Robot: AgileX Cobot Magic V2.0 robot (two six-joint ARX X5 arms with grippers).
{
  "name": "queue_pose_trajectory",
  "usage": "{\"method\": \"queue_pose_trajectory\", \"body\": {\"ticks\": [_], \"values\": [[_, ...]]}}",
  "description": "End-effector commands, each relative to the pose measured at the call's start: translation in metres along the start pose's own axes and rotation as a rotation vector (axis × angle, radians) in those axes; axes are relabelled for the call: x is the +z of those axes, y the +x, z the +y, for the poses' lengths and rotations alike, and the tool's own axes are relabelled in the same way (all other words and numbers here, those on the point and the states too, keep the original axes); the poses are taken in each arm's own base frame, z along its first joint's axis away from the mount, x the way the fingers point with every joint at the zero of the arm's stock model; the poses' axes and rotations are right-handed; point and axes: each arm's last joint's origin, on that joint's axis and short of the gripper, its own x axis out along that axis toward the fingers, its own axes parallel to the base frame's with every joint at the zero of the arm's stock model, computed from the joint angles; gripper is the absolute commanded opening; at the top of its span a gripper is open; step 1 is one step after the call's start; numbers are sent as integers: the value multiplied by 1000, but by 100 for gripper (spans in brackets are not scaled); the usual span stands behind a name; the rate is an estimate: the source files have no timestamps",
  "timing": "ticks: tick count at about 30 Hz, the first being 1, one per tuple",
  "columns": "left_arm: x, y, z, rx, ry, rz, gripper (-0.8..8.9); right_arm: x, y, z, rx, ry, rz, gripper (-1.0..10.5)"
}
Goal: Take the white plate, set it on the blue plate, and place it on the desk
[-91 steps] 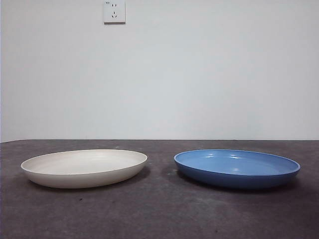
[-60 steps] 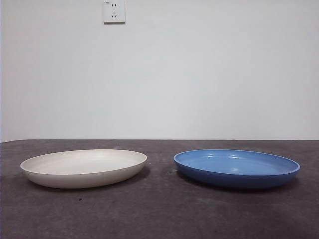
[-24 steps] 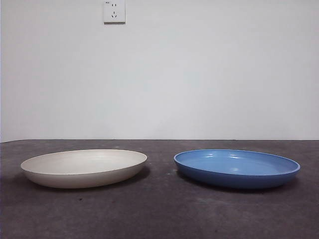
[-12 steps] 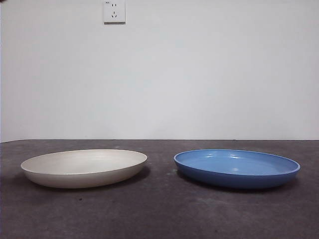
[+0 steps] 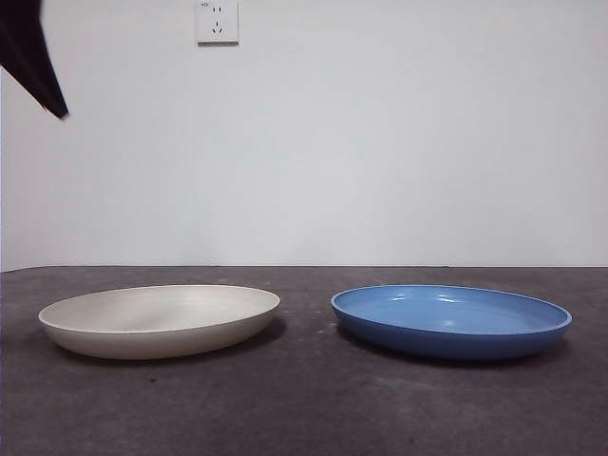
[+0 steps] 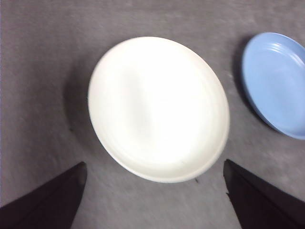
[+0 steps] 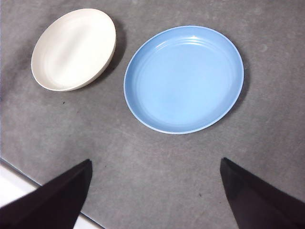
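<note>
The white plate (image 5: 160,320) lies flat on the desk (image 5: 304,408) at the left. The blue plate (image 5: 451,320) lies flat at the right, a gap apart from it. My left gripper (image 6: 155,164) is open and empty, high over the near edge of the white plate (image 6: 157,107); the blue plate (image 6: 276,81) shows at that view's side. A black tip (image 5: 33,57) of an arm shows at the front view's top left corner, well above the white plate. My right gripper (image 7: 155,162) is open and empty, high above the desk near the blue plate (image 7: 183,78); the white plate (image 7: 74,47) lies beyond.
A white wall with a socket (image 5: 218,21) stands behind the desk. The desk's pale near edge (image 7: 14,183) shows in the right wrist view.
A black arm tip has come into the front view's top left corner. Both plates have stayed where they were.
</note>
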Motion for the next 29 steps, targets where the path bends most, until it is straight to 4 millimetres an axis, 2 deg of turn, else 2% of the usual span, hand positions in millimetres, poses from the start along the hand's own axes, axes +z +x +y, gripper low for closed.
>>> {"method": "queue_pose_trajectory", "body": {"ticks": [1, 8, 13, 22, 29], "values": [[16, 15, 4, 17, -7, 16, 463, 4, -3, 2, 4, -2, -19, 430], [40, 57, 18, 88, -19, 87, 460, 4, -3, 2, 5, -2, -19, 430], [49, 85, 28, 115, -13, 134, 460, 4, -3, 2, 5, -2, -19, 430], [45, 131, 42, 124, -29, 226, 459, 4, -3, 2, 4, -2, -19, 430], [38, 156, 43, 120, -25, 278, 459, 4, -3, 2, 4, -2, -19, 430]]}}
